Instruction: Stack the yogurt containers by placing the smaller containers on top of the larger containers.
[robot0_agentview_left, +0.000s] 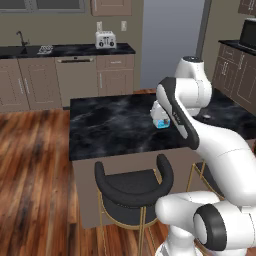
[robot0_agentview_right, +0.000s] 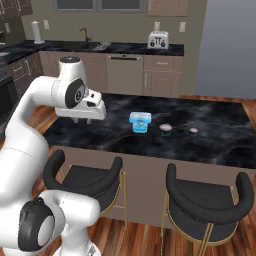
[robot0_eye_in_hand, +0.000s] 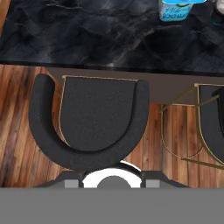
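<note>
Small dark cup (robot0_agentview_right: 165, 130): being kept on the dark surface (robot0_agentview_right: 210, 135), just right of the light blue tub (robot0_agentview_right: 140, 122); judged light, stiff, slippery, best taken by its sides. Tool (robot0_agentview_right: 90, 120): being held high over the left stool, in front of the surface's near edge; opening cannot be told; nothing being held.

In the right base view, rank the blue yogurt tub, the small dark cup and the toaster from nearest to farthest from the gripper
The gripper hangs in front of the island, above the left stool.
1. Light blue tub, on the island to the gripper's right.
2. Small dark cup, further right, past the tub.
3. Toaster, on the back counter across the kitchen.
</note>
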